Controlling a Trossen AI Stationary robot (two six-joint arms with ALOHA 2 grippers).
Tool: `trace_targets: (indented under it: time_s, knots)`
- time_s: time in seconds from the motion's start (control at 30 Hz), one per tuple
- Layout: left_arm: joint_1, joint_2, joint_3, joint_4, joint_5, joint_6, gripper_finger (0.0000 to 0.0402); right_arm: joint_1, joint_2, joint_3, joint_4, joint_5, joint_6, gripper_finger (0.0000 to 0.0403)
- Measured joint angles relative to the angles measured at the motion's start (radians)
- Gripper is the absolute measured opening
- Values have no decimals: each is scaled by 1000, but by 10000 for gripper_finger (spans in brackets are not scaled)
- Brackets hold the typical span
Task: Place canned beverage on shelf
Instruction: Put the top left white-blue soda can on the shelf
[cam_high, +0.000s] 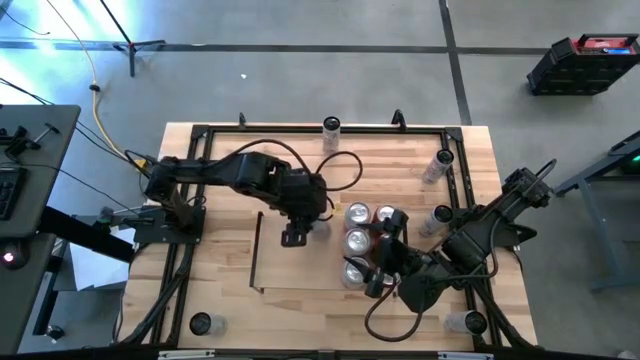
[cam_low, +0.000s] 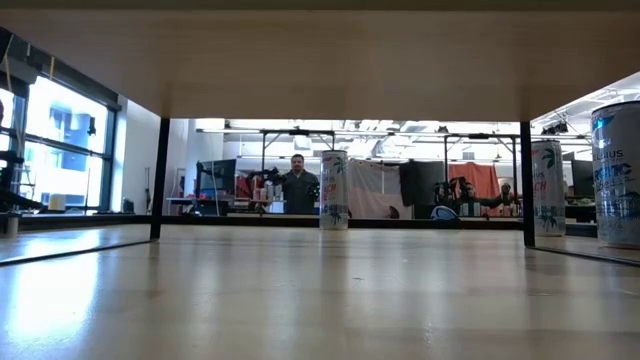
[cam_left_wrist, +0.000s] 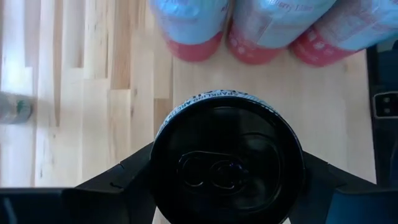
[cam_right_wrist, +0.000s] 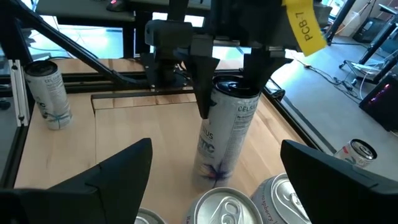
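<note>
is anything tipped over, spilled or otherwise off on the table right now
No can lies tipped on its side; no spill shows. The cans stand upright, including the can that the left gripper holds at its top on the shelf. The right gripper hangs open beside the cans.

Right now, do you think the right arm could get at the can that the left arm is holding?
Probably not cleanly: the left end effector is shut on that can at its top, and other cans stand in between.
</note>
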Motion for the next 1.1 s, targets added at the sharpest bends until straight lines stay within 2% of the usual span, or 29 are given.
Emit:
trace_targets:
  time_s: [0.2,0.5,0.67,0.8,1.1]
  knots:
    - [7,3,0,-2,47,-17,248,0,0,0,-3,-2,0,341]
    - [6,13,0,32,37,11,268,0,0,0,-4,-27,-2,341]
    - [6,15,0,41,30,28,280,0,-1,0,-7,-41,-63,341]
    - [6,15,0,42,30,29,283,-12,-25,0,-7,-104,-89,341]
    - [7,15,-1,72,27,37,284,-50,-48,0,-7,-156,-90,341]
